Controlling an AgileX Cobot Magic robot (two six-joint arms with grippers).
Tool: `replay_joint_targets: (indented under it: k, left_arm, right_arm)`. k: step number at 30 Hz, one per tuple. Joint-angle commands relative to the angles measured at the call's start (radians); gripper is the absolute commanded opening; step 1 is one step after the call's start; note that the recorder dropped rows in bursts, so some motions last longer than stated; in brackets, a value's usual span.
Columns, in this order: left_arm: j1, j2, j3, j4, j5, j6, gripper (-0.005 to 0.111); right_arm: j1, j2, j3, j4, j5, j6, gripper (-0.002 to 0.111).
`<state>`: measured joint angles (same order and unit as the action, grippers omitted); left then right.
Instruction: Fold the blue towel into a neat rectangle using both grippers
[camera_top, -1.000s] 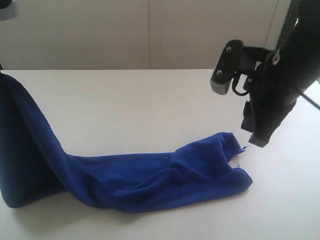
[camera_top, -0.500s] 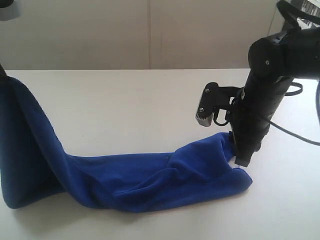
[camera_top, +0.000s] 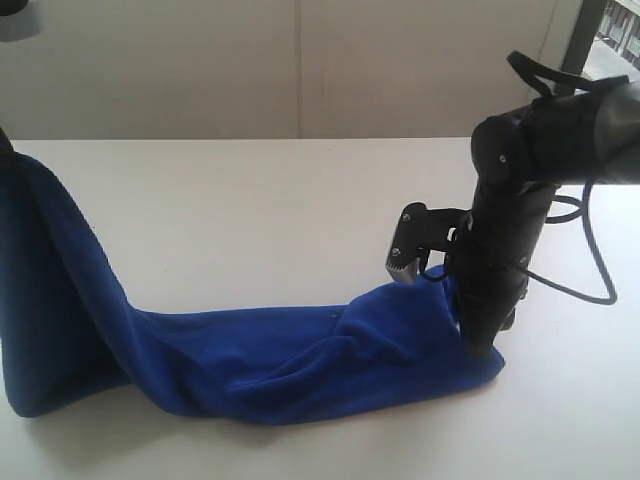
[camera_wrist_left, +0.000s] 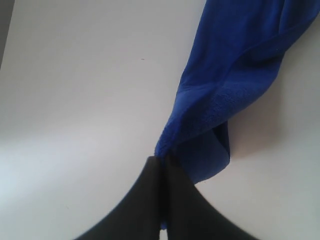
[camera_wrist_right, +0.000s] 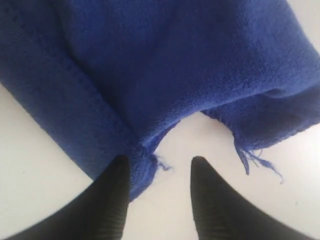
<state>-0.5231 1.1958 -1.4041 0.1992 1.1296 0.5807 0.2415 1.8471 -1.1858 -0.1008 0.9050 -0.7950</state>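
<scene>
From outside, the blue towel (camera_top: 300, 365) is seen stretched along the table (camera_top: 250, 200), the right gripper (camera_top: 482, 345) at its right end. At the left wrist, a corner is clamped by the left gripper (camera_wrist_left: 161, 172); at the right, jaws are held apart.

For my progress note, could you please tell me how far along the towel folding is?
Done: the left gripper is shut on one end of the blue towel, holding it up off the table. In hand: the right gripper, jaws open, sits at the opposite corner, not yet closed. Left: grasp that corner and make every fold; the towel lies rumpled.
</scene>
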Motion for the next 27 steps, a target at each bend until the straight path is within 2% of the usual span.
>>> replay_joint_targets:
  k: [1, 13, 21, 27]
  left_arm:
    - [0.001, -0.008, -0.005, -0.014, 0.040, 0.001, 0.000]
    - [0.001, -0.008, -0.005, -0.024, 0.040, 0.001, 0.000]
    - [0.001, -0.008, -0.005, -0.028, 0.040, 0.003, 0.000]
    - [0.001, -0.008, -0.005, -0.028, 0.042, 0.002, 0.000]
  right_arm:
    - [-0.003, 0.010, 0.003, 0.027, 0.013, -0.012, 0.036]
    - [-0.003, 0.030, 0.061, 0.039, -0.062, -0.020, 0.035]
    - [-0.003, 0.015, 0.060, 0.018, -0.054, -0.020, 0.000]
    - [-0.003, -0.109, 0.060, -0.027, -0.048, -0.011, 0.000]
